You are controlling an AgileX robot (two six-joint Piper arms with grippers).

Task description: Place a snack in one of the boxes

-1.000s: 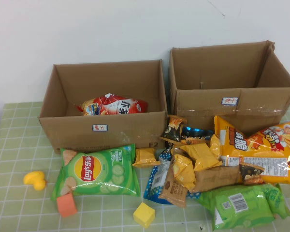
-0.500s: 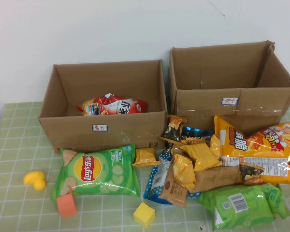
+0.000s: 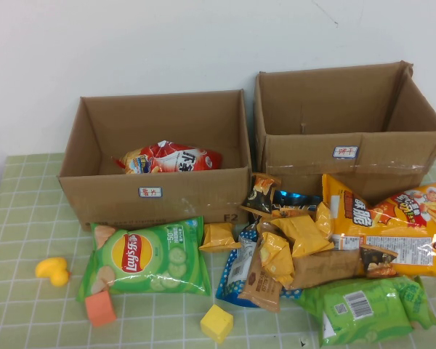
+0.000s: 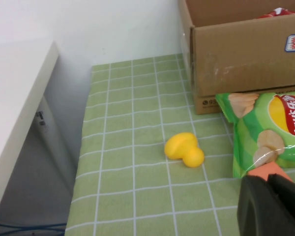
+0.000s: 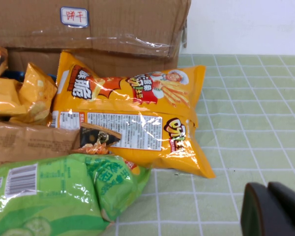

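Several small golden-yellow foil snack packets lie in a pile in front of the boxes, one (image 3: 219, 236) by the left box, others (image 3: 303, 231) in the middle; two show in the right wrist view (image 5: 37, 93). The left cardboard box (image 3: 156, 193) holds a red bag (image 3: 171, 158); the right box (image 3: 349, 153) looks empty. Neither arm shows in the high view. My left gripper (image 4: 268, 181) is shut and empty, well above the table's left front by an orange block. My right gripper (image 5: 268, 189) is shut and empty over bare cloth at the front right.
A green Lay's bag (image 3: 147, 256), a big orange chip bag (image 3: 392, 225), a second green bag (image 3: 363, 309) and brown packets (image 3: 323, 267) lie around the pile. A yellow duck (image 3: 52, 270), an orange block (image 3: 99, 308) and a yellow cube (image 3: 216, 323) sit near the front.
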